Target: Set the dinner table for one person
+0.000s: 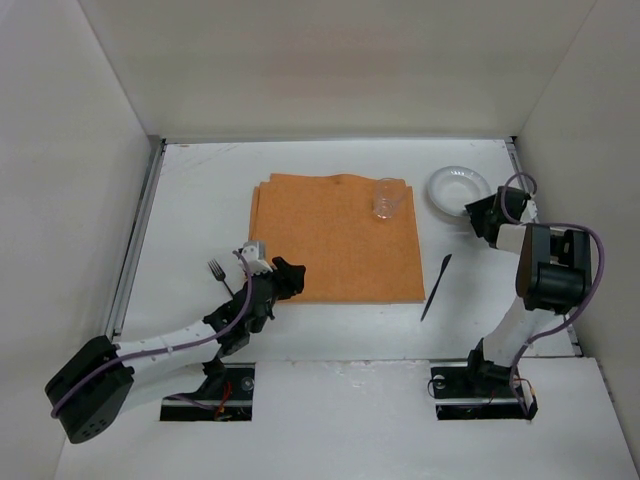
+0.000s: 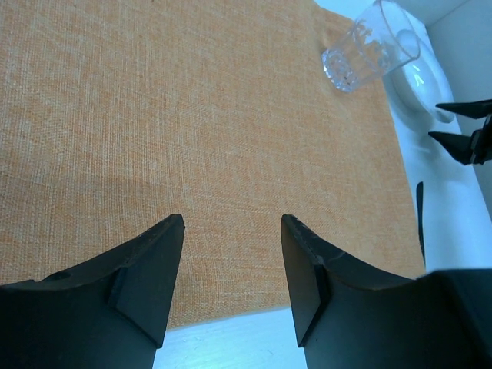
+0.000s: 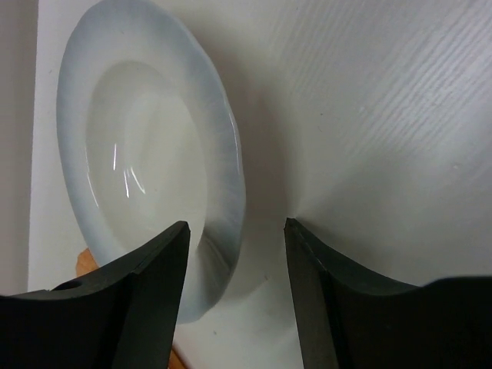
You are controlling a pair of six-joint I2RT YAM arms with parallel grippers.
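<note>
The white dinner table (image 1: 200, 190) carries an orange placemat (image 1: 335, 238) at its middle. A clear glass (image 1: 388, 198) stands on the mat's far right corner. A white deep plate (image 1: 457, 188) lies on the table right of the mat. My right gripper (image 1: 478, 213) is open at the plate's near right edge; in the right wrist view the plate's rim (image 3: 223, 192) lies between the open fingers of that gripper (image 3: 234, 227). My left gripper (image 1: 291, 275) is open and empty over the mat's near left edge, as the left wrist view (image 2: 232, 224) shows.
A black knife (image 1: 436, 286) lies on the table just right of the mat's near right corner. A black fork (image 1: 218, 272) lies left of the mat beside my left arm. White walls close in the back and sides; metal rails (image 1: 138, 235) run along the side edges.
</note>
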